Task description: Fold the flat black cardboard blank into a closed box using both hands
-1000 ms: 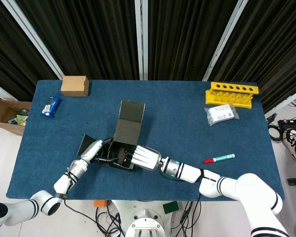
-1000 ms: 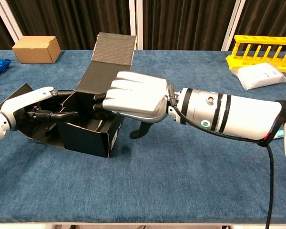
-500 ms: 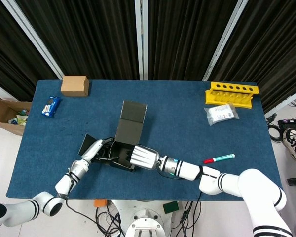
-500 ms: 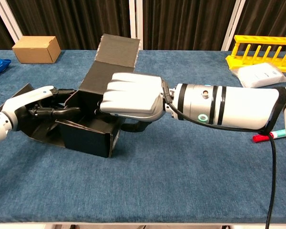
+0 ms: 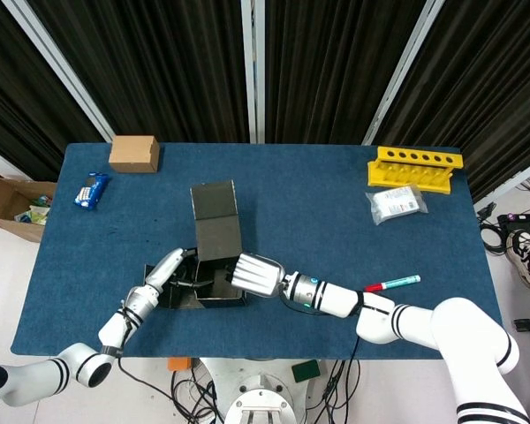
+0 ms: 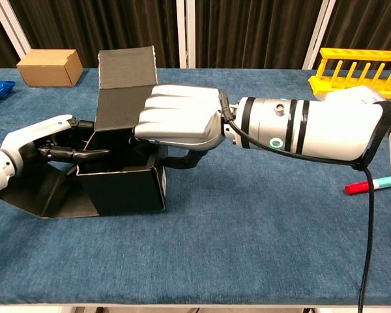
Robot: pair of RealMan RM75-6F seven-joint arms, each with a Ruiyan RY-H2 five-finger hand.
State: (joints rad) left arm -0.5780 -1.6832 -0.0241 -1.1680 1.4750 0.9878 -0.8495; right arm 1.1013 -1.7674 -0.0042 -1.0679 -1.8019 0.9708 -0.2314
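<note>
While box stands half-formed: findings below.

Box [image 6: 120, 186]: black cardboard, base walls raised on the blue table [image 6: 247, 248], lid panel [image 6: 125, 88] upright behind, one side flap [image 6: 49, 195] splayed flat on the cloth under the left fingers.

Left hand [image 6: 42, 140]: reaching in from the open side, fingers [image 6: 85, 154] extended across the rim into the cavity; pressing or gripping the wall, cannot tell which.

Right hand [image 6: 179, 120]: lying palm-down over the right part of the box, fingers curled into the cavity, thumb tucked beside the right wall; apparently bracing the cardboard, firm grasp not confirmed.

Same hands from above: left hand [image 5: 163, 272], right hand [image 5: 256, 274], box [image 5: 203, 287] between the fingertips.

Step in hand: judged as squaring the walls and tucking an inner flap, closure not yet begun.

Next move calls for: lifting the splayed flap up beside the left fingers, withdrawing both sets of fingers from the cavity, then tipping the lid forward over the opening.

Risk: walls springing apart once the fingers let go.
</note>
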